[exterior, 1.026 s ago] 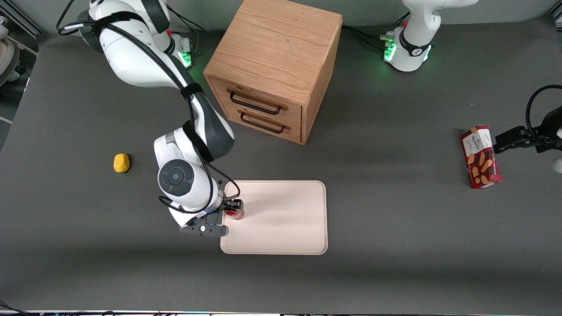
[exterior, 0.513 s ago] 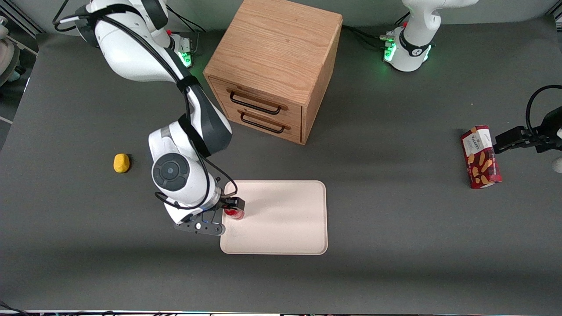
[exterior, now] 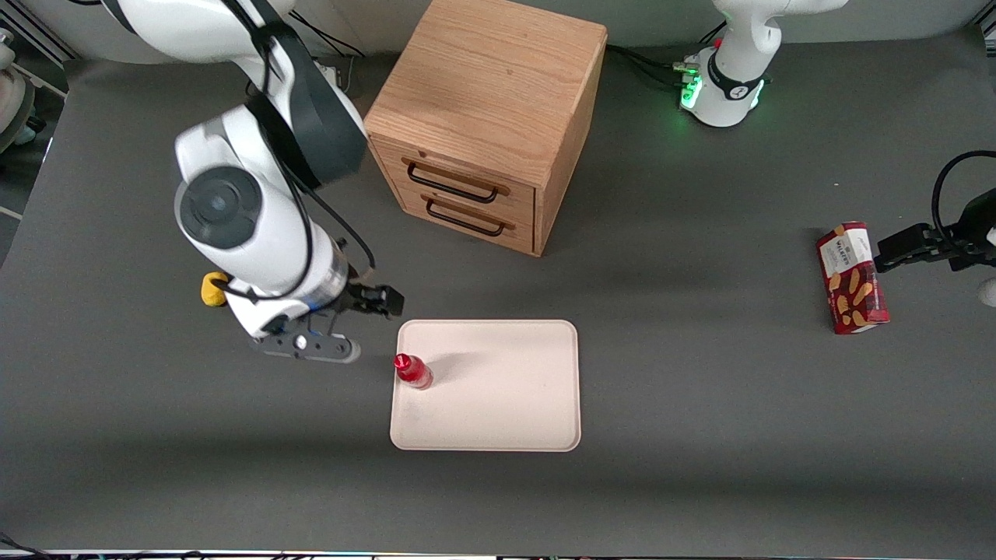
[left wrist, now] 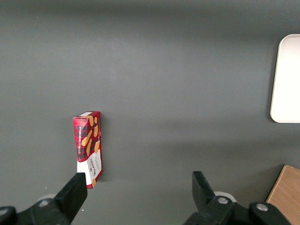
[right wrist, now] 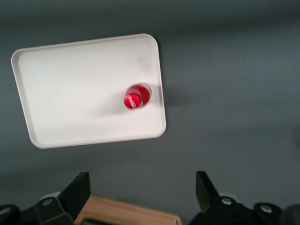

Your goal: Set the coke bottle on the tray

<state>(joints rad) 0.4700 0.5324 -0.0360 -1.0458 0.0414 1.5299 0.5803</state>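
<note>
Gripper (exterior: 366,303) raised above the table, fingers spread and empty, coke bottle (exterior: 412,372) stood upright on the tray (exterior: 506,404) just inside its edge nearest the gripper, apparently just set down, wooden cabinet (exterior: 486,117) farther from the camera.

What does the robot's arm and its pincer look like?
The arm is glossy white with dark grey bands, a round grey cap at one joint and black cables looping along it. Its pincer is black with two blocky fingers, open above the table near the tray.
</note>
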